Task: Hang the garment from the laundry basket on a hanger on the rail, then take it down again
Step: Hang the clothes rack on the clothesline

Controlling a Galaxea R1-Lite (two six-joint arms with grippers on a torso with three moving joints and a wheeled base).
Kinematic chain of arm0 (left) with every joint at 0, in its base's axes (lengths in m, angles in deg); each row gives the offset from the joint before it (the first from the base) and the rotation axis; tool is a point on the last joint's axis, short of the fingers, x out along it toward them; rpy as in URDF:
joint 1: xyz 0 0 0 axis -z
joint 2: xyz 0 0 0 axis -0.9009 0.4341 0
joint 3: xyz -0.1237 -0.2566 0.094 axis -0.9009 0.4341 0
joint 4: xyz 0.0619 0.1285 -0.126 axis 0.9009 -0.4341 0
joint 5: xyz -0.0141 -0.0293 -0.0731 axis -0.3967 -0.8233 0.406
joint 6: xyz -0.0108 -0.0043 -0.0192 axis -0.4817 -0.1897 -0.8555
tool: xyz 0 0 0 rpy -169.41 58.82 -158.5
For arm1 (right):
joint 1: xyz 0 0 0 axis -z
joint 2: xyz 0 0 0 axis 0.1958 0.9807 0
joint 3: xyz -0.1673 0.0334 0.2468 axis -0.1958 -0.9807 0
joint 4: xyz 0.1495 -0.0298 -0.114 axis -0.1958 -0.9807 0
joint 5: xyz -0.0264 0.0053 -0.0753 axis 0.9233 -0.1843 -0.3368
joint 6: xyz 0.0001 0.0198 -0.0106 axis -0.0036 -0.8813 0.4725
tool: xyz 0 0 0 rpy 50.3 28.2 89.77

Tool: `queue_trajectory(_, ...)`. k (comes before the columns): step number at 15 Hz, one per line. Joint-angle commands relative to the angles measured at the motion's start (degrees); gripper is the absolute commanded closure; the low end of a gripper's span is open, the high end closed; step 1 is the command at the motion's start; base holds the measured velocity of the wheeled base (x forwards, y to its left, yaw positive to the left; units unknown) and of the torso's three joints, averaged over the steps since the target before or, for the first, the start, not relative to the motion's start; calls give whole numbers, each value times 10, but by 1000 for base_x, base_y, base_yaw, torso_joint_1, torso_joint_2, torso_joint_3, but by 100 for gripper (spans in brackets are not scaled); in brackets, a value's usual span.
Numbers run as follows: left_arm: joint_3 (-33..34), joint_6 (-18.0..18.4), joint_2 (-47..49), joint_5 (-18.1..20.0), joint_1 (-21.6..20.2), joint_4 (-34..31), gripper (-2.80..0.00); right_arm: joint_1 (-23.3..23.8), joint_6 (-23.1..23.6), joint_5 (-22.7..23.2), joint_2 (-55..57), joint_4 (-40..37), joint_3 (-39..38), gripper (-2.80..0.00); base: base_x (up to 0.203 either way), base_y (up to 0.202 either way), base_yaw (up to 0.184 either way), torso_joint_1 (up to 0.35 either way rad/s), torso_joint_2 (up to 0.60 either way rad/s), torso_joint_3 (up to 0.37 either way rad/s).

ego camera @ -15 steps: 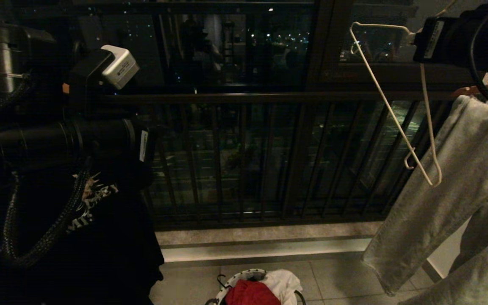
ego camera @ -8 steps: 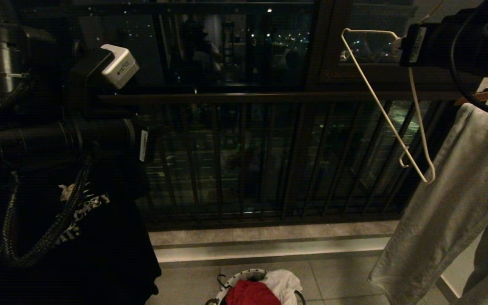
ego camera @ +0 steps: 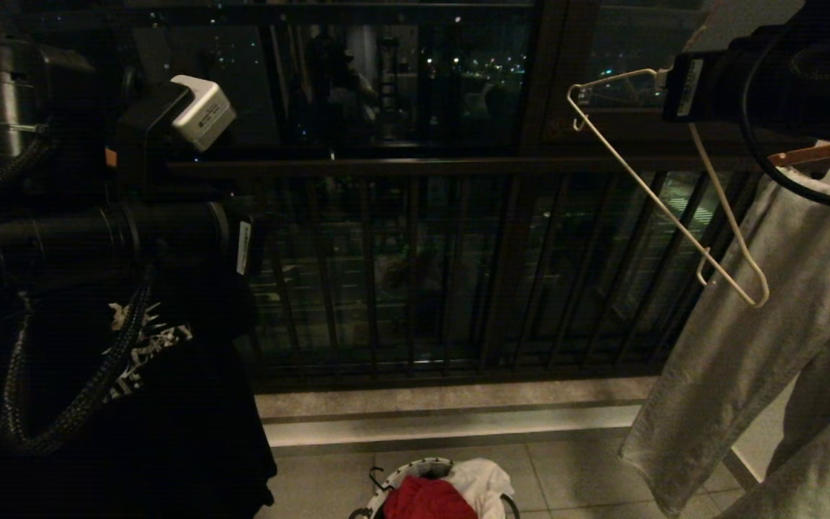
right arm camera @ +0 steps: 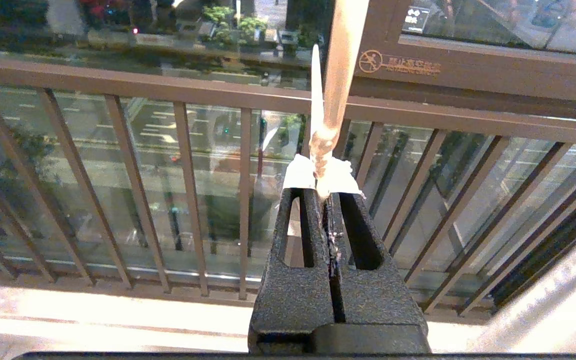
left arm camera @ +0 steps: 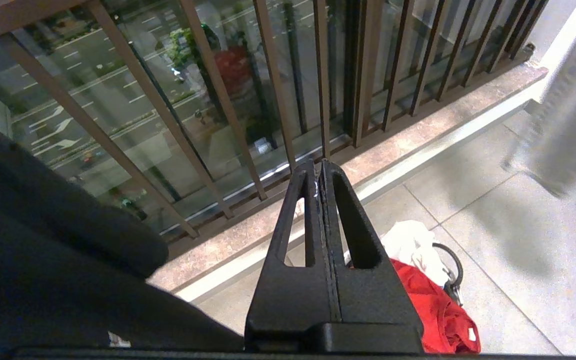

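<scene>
The right pincer (right arm camera: 324,197) is clamped on the twisted neck of the hanger (ego camera: 663,205), holding it up in the air at the upper right of the head view, before the balcony railing (ego camera: 415,169). The hanger's wire triangle slants down and to the right from the grip, its lower corner just in front of grey trousers (ego camera: 753,346) that hang from a wooden hanger (ego camera: 818,155) on the right. No cloth is on the wire hanger. The left pincer (left arm camera: 322,172) is shut with nothing between its fingers, held level over the tiled floor (ego camera: 573,468), pointing at the railing. Below and beyond it on the floor stands the basket (ego camera: 404,473), with the red garment (ego camera: 426,499) in it and a white cloth (ego camera: 483,479) beside the garment. A black printed T-shirt (ego camera: 141,404) hangs at the left, under the left arm.
</scene>
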Motion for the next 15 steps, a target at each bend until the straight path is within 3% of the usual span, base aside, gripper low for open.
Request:
queue_trajectory(1,0,0,1,0,0,1,0,0,0,-1,4,-2,-2,0,0,0,0,0,0,0)
queue_trajectory(9,0,1,2,0,0,1,0,0,1,-1,3,-2,-9,0,0,0,0,0,0,0)
queue_trajectory(10,0,1,2,0,0,1,0,0,1,-1,3,-2,-9,-280,0,0,0,0,0,0)
queue_trajectory(15,0,2,2,0,0,1,0,0,0,-1,2,-1,-9,-280,0,0,0,0,0,0)
